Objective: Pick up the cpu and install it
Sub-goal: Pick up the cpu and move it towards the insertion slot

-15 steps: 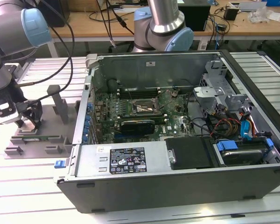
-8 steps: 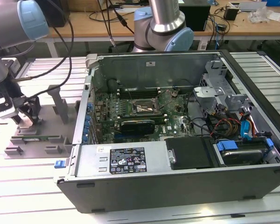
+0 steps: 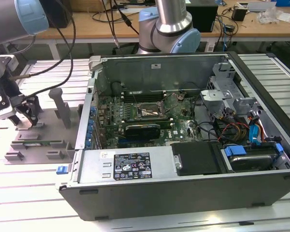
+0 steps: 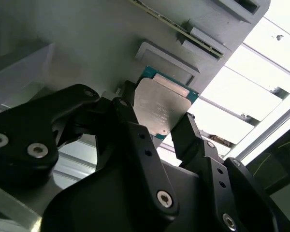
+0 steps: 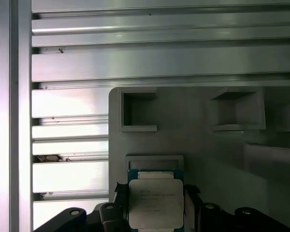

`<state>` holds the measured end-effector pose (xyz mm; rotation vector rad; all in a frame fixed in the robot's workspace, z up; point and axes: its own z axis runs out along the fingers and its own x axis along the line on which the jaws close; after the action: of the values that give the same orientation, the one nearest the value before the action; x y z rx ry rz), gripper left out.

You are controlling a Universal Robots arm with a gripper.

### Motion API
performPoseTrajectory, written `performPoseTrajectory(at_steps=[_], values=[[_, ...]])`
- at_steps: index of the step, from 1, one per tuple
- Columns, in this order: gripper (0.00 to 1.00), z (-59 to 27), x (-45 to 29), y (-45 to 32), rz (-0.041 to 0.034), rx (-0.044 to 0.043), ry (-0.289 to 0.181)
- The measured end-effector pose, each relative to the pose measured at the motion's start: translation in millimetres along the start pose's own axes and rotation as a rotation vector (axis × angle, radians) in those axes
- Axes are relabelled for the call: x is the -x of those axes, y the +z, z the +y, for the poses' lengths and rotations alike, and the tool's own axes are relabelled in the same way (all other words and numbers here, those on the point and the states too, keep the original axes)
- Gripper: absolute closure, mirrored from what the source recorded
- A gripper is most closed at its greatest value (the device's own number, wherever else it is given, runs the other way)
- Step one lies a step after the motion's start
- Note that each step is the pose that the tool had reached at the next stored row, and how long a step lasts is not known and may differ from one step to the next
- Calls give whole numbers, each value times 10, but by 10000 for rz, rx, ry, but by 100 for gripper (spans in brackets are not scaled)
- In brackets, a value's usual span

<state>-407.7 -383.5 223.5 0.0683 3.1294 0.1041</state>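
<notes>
One ribbed metal worktop carries a grey tray and an open case; wooden desks stand behind. The hand clasps the cpu by two edges, over the tray; black fingers hide part of the chip's green rim.

Item: the cpu, one piece. Small flat square chip with a dull silver-grey metal top that carries faint print and stepped edges on two sides. A thin green rim shows around the metal, plainest along the far edge. In both wrist views it faces metal side up toward the cameras. It is clamped by two opposite edges between the black fingers of the gripper, just beside a shallow rectangular pocket in the grey fixture plate. No damage shows.
</notes>
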Motion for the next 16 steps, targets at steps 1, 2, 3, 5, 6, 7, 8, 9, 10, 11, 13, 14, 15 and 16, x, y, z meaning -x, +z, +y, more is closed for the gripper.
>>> performPoseTrajectory(at_steps=[1,2,3,5,6,7,8,9,10,11,13,14,15,16], values=[[45,1,1,-14,-1,1,-1],[45,4,1,-52,0,1,-1],[45,6,1,-86,-1,1,-2],[45,9,1,-115,-1,1,-1],[45,11,1,-133,0,1,-1],[45,13,2,-150,-1,1,-1],[45,14,2,-169,-1,1,-1],[45,15,2,-184,-1,1,-1],[45,19,2,-233,0,0,0],[45,20,2,-252,-1,1,-1],[45,25,3,-325,-1,1,0],[45,27,3,-350,-1,1,-1],[45,27,3,-365,-1,1,0],[45,28,3,-373,-1,0,-1]])
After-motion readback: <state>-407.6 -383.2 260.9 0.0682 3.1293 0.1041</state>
